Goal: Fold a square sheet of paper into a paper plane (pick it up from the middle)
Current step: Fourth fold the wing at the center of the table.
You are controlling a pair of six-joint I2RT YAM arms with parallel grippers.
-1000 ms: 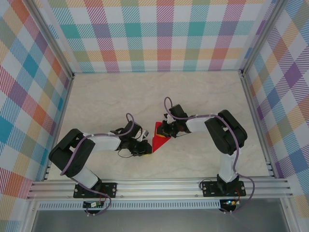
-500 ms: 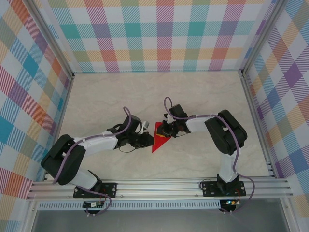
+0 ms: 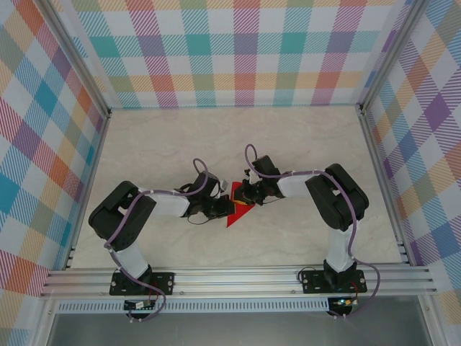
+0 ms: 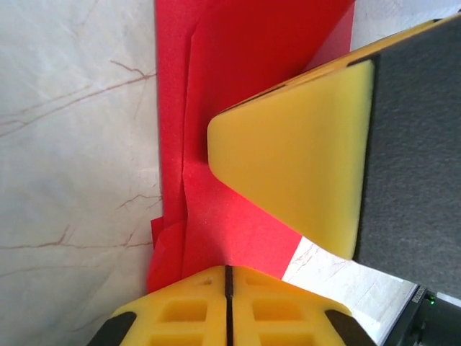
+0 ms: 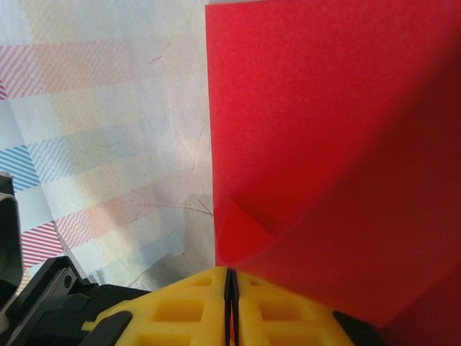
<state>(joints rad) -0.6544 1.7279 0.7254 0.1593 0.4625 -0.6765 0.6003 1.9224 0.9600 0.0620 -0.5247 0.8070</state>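
Top external view: the left gripper (image 3: 225, 207) and the right gripper (image 3: 245, 195) meet near the middle of the table (image 3: 158, 144), their tips pointing at each other from opposite sides. The red sheet of paper (image 3: 235, 215) lies between them, folded into a narrow triangle. Its broad part sits under and just ahead of the right gripper. Its long straight edge lies against the left gripper's tip, and its point runs on past that tip toward the arm bases. Both grippers touch the sheet.

Left wrist view: the left gripper's two yellow fingers (image 4: 187, 311) are pressed together, with the seam closed. The sheet begins under their tips and stretches straight ahead of them in layers, with a crease running lengthwise. I cannot tell whether these fingers pinch a layer or merely bear down on it. A yellow finger of the right gripper comes in from the side ahead of the left tips and rests on the sheet, apart from them.

Right wrist view: the right gripper's fingers (image 5: 187, 311) are likewise closed, with no gap at the seam. The sheet rises directly from that seam toward the camera, and one flap stands up and overlaps a finger. The fingers appear clamped on it. A small folded corner sits just ahead of the tips. Bare table lies beside the sheet.
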